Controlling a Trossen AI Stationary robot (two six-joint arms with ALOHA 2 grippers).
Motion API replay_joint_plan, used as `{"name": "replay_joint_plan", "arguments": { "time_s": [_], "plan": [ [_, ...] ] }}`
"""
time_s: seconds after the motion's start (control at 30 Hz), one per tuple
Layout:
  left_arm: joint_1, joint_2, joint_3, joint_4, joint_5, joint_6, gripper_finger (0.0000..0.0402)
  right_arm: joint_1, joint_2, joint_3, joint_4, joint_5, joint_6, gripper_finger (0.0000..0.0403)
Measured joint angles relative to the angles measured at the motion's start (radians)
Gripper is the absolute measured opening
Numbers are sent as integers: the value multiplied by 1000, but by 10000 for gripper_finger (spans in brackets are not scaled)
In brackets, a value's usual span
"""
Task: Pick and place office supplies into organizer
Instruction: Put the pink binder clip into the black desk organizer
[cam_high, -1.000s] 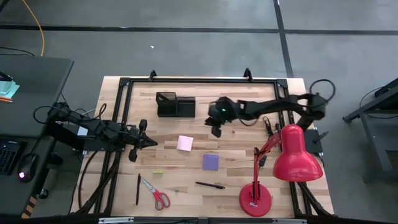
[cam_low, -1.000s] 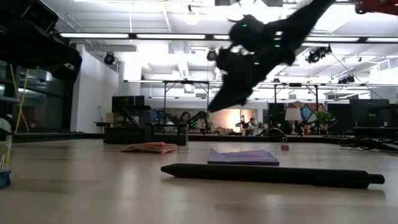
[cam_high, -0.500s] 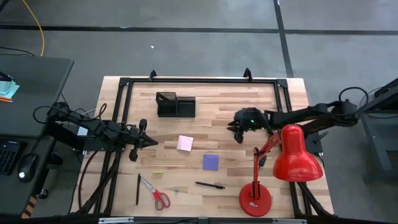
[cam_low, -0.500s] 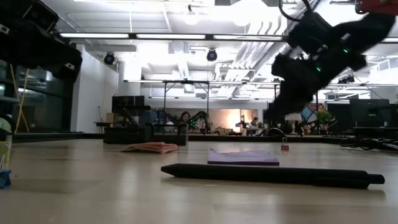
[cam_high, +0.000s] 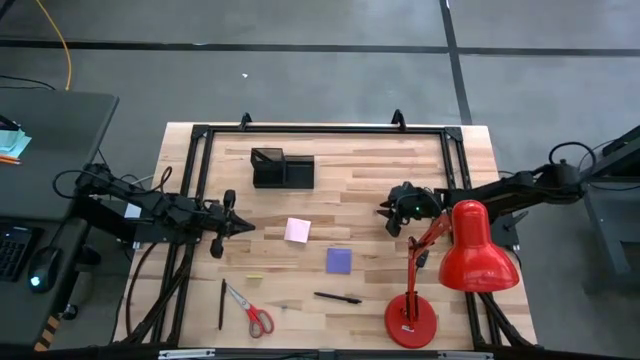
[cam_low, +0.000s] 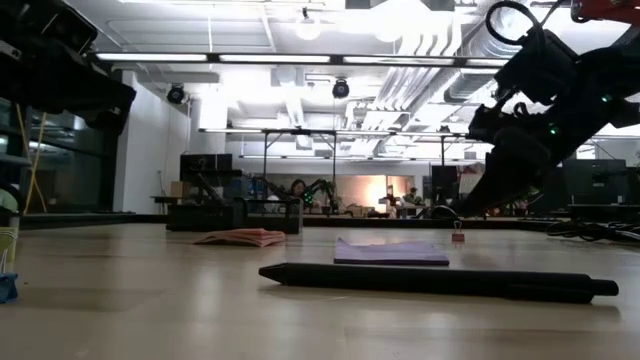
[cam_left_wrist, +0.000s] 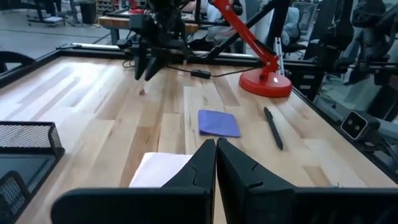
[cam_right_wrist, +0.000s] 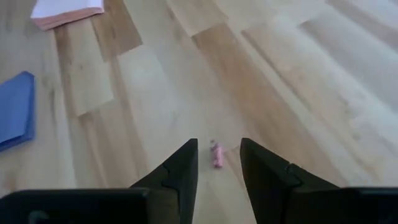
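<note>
The black organizer (cam_high: 282, 168) stands near the table's far edge. A pink note pad (cam_high: 297, 230) and a purple one (cam_high: 339, 260) lie flat at mid-table. Red-handled scissors (cam_high: 252, 313), two dark pens (cam_high: 337, 297) (cam_high: 221, 303) and a yellowish piece (cam_high: 254, 278) lie near the near edge. My right gripper (cam_right_wrist: 219, 158) is open and hovers low right of centre. Its fingers stand on either side of a tiny pink piece (cam_right_wrist: 217, 154) on the wood, without touching it. My left gripper (cam_high: 243, 227) is shut and waits left of the pink pad (cam_left_wrist: 161, 169).
A large red desk lamp (cam_high: 465, 250) stands at the table's right near corner, its shade close to the right gripper's arm. A black metal frame (cam_high: 320, 130) runs along the table's edges. Bare wood lies between the organizer and the pads.
My right gripper has swung from beside the organizer toward the table's right and near edges and come down low over the tiny pink piece. The left arm and all items have kept still.
</note>
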Motion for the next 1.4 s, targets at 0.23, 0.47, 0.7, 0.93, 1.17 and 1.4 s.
{"name": "replay_joint_plan", "arguments": {
  "time_s": [0.23,0.47,0.7,0.93,1.17,1.4],
  "plan": [
    [0,0,0,-1,0,0,1,42,0,-3,-22,2,88,133],
    [0,0,0,3,0,0,1,70,0,-3,-40,90,99,161],
    [0,0,0,4,0,0,1,70,1,-3,-40,88,112,199],
    [0,0,0,5,1,0,1,67,1,-3,-57,115,145,201],
    [0,0,0,5,-21,8,1,67,6,-3,-85,107,176,196],
    [0,0,0,5,-23,8,1,70,44,-4,-51,116,189,184]
  ]
}}
